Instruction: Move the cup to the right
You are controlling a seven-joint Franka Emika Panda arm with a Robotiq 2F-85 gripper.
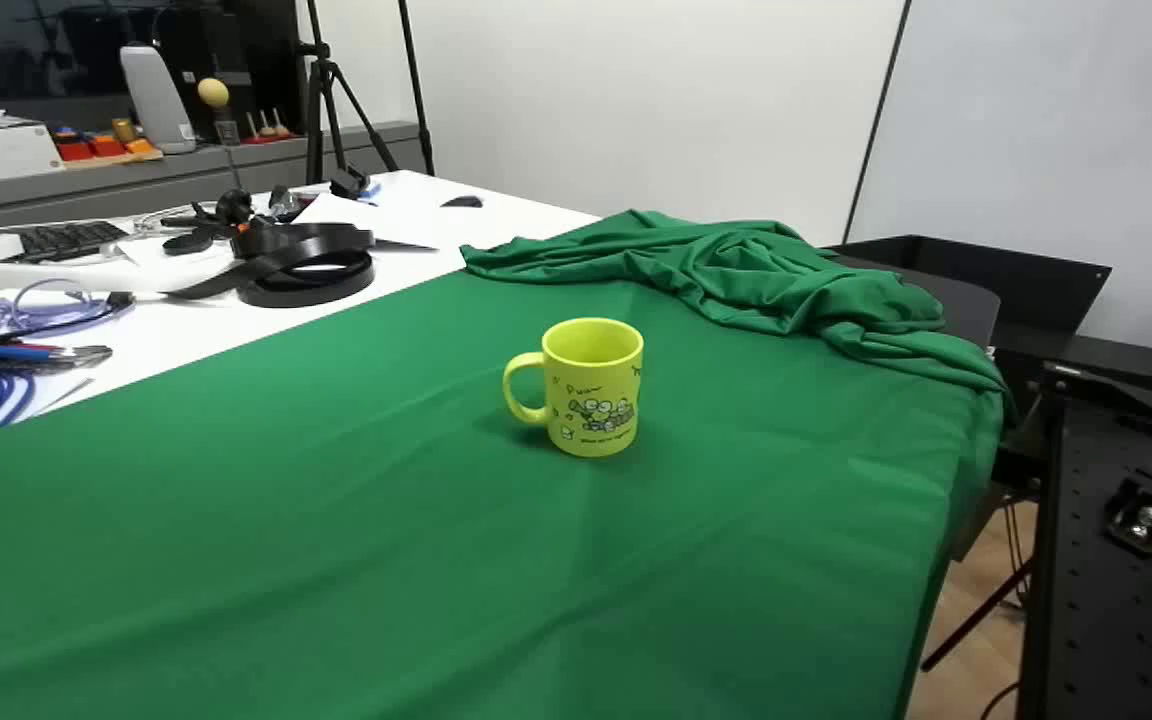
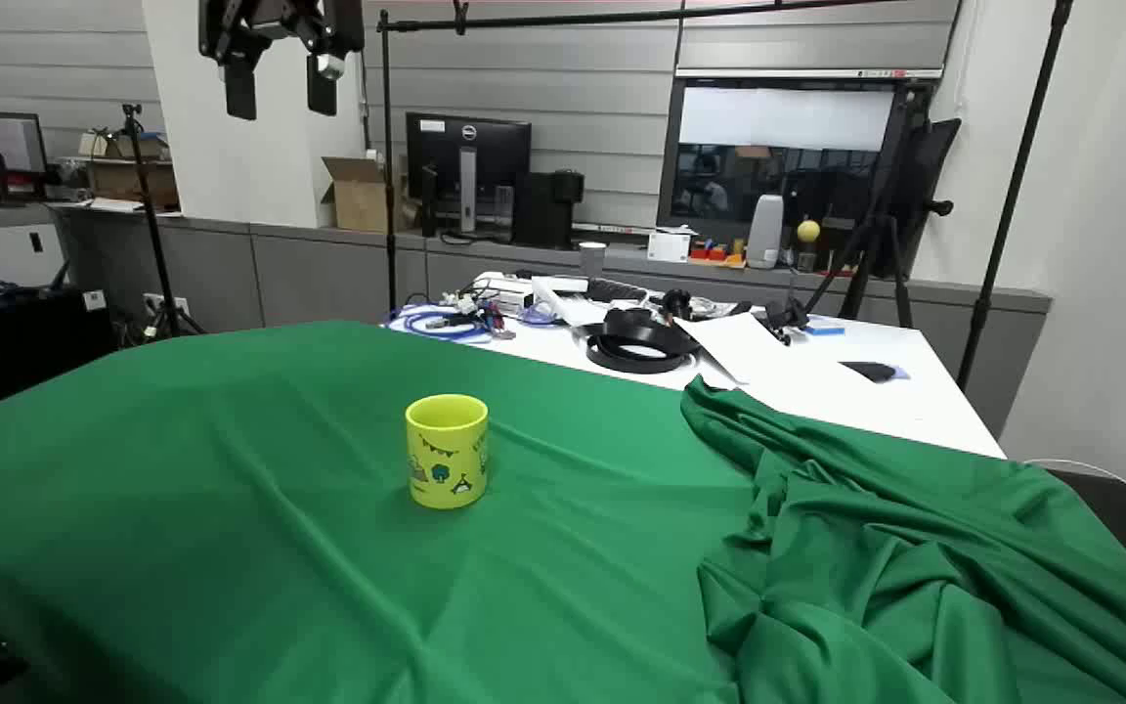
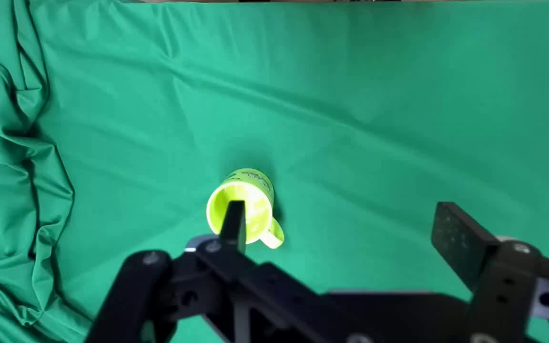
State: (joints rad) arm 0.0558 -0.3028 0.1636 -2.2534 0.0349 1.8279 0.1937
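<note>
The cup (image 2: 447,458) stands upright below and off-centre from the end effector (image 2: 281,104), which is empty and spread wide, presumably to straddle it.

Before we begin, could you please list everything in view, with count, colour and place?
printed mug: 1, yellow-green, upright on the cloth
cloth: at least 1, green, over the table, partly bunched
table: 1, white, partly under the cloth
coiled strap: at least 1, black, on the table
keyboard: 1, black, on the table
cables: several, mainly blue, on the table
Dell monitor: 1, black, on the ledge
tripods: at least 2, black, background
smaller clutter: uncounted, mixed, table and ledge
pincer: 1, black, open above the cloth
</note>
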